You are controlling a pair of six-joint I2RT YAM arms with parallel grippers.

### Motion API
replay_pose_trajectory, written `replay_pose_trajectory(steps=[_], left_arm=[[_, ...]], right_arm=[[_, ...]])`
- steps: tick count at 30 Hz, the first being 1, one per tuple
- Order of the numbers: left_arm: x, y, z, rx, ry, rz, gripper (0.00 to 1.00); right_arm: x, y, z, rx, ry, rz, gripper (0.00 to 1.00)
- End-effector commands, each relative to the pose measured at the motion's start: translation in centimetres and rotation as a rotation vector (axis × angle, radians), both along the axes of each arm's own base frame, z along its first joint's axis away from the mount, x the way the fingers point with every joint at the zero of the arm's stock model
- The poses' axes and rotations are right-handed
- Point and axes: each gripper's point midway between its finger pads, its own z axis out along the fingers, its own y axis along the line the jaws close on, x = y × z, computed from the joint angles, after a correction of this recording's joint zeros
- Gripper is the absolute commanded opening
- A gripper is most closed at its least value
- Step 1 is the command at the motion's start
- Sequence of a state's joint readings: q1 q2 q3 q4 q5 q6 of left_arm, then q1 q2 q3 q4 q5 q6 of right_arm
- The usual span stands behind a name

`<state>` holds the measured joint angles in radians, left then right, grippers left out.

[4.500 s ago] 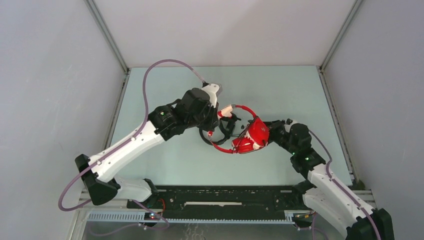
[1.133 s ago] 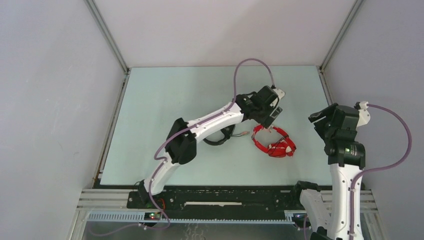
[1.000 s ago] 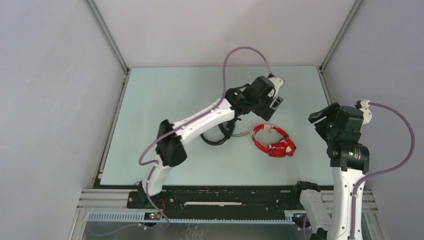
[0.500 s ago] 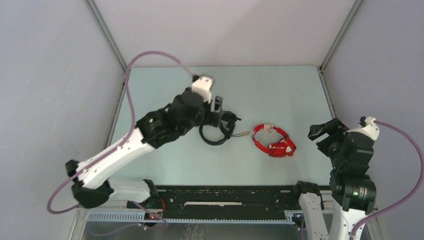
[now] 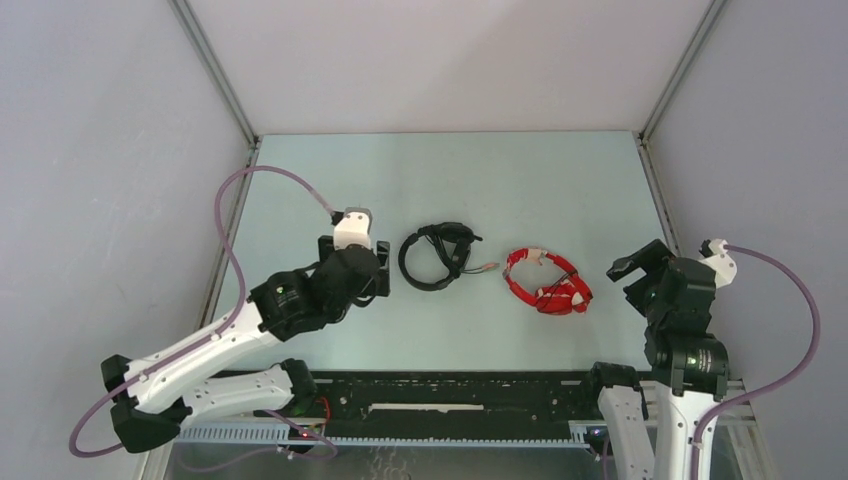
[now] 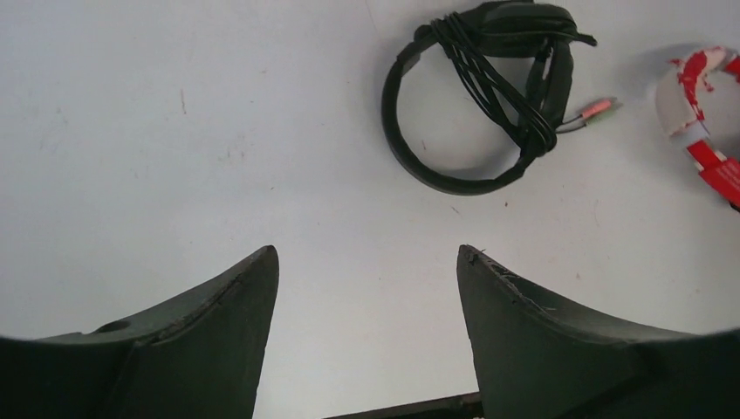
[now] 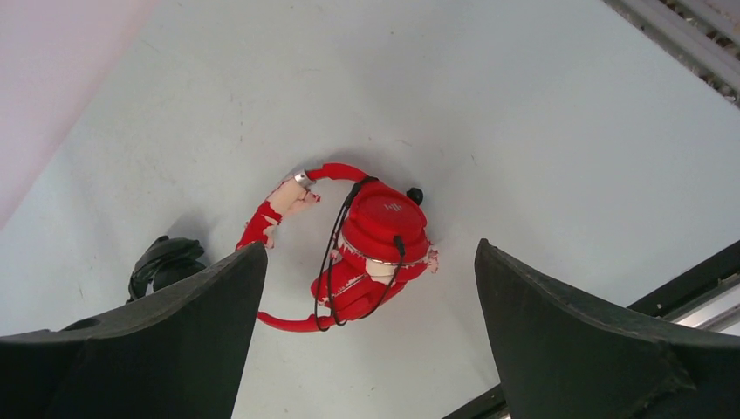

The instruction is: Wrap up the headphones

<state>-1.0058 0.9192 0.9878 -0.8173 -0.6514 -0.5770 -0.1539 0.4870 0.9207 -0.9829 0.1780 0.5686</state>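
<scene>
The red headphones [image 5: 548, 283] lie folded on the table right of centre, with the thin dark cable looped around the earcups [image 7: 381, 229] and headband. One worn end of the headband shows at the right edge of the left wrist view [image 6: 703, 87]. My right gripper [image 5: 637, 266] hovers to their right, raised, open, nothing between its fingers [image 7: 369, 246]. My left gripper [image 5: 379, 277] is open and empty [image 6: 366, 253], left of the black headphones and well apart from the red ones.
Black headphones [image 5: 437, 257] with their cable bundled around the band lie just left of the red pair [image 6: 489, 96], plug tips pointing toward it. Enclosure walls border the table on three sides. A black rail [image 5: 450, 400] runs along the near edge.
The left arm has swung back from above the red headphones to the near left of the black pair. The right arm has drawn back toward its base and its jaws have widened. The black headphones stayed put; the red ones, held up earlier, now lie on the table.
</scene>
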Motion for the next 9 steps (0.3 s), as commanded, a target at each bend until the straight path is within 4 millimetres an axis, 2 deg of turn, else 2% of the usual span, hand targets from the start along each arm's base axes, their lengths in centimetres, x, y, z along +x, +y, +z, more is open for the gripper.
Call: replay_pose_trajectory(steps=[1,9], left_arm=[[0.72,1.39,1.24,-0.037,-0.062,0.113,0.79],[1.21,1.01,1.32,-0.039,-0.087,0.107,0.77]], right_arm=[[0.45,-0.26,1.23,0.000,-0.067,-0.025,0.98],[-0.35,-0.26,1.58,-0.014,-0.090,-0.026,0.99]])
